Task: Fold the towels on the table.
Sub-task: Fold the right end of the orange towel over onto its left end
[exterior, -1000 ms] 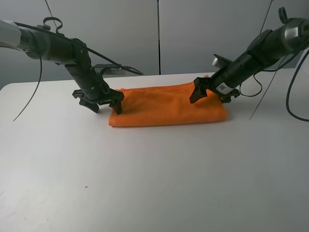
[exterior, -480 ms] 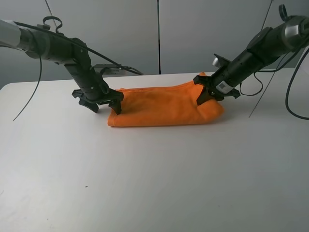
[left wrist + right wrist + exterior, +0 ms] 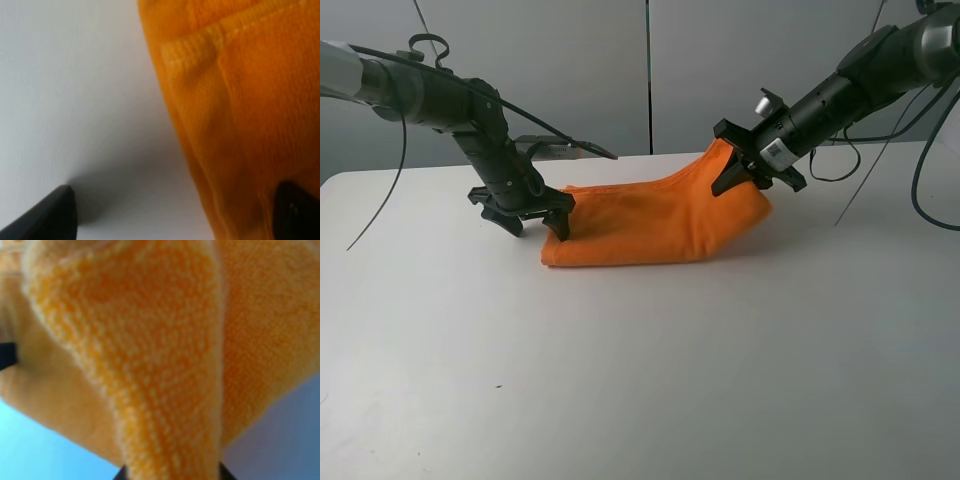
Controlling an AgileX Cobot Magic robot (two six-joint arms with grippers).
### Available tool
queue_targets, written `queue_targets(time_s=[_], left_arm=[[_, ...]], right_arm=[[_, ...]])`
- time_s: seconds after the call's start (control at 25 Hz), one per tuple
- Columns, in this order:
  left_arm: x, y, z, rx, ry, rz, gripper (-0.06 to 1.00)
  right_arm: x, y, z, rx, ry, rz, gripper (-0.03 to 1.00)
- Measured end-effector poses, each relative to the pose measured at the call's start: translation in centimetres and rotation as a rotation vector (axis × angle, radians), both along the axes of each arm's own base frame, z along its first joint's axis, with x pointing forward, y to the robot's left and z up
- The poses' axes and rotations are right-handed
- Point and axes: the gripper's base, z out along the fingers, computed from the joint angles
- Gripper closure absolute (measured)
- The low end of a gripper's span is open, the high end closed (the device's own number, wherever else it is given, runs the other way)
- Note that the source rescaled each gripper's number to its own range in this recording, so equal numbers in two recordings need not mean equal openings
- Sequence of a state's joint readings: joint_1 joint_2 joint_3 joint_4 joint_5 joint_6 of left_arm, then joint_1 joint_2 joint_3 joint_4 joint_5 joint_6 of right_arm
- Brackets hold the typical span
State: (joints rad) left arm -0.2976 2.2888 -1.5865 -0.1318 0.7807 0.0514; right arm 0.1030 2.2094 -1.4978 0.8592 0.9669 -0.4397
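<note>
The orange towel (image 3: 640,225) lies folded in a long band on the white table (image 3: 620,380). Its right end is lifted off the table. My right gripper (image 3: 745,175) is shut on that raised right end; in the right wrist view the towel (image 3: 165,350) fills the picture. My left gripper (image 3: 535,215) is open and low at the towel's left end. In the left wrist view one fingertip (image 3: 55,215) is over bare table and the other is over the towel (image 3: 240,100), whose hemmed edge shows. The white label on my right gripper is visible.
Black cables hang from both arms, one at the left (image 3: 380,210) and one at the right (image 3: 920,200). A grey panelled wall (image 3: 650,70) stands behind the table's far edge. The white tabletop spreads wide in front of the towel.
My right gripper has closed on the towel's right end and lifted it up and leftward. The towel's right side now rises off the table. The left arm has barely moved.
</note>
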Motion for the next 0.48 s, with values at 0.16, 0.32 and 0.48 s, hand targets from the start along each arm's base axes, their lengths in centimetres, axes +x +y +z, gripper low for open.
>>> queue_targets(time_s=[0.16, 0.32, 0.48], left_arm=[[0.0, 0.0, 0.2, 0.001, 0.001, -0.002, -0.05], [-0.1, 0.0, 0.2, 0.002, 0.004, -0.002, -0.05], [-0.1, 0.0, 0.2, 0.002, 0.006, -0.002, -0.05]], right_arm=[[-0.1, 0.7, 0.4, 0.07, 0.022, -0.014, 0.93], [-0.2, 2.3, 0.8, 0.131, 0.028, -0.021, 0.93], [-0.5, 4.2, 1.2, 0.181, 0.032, -0.011, 0.93]])
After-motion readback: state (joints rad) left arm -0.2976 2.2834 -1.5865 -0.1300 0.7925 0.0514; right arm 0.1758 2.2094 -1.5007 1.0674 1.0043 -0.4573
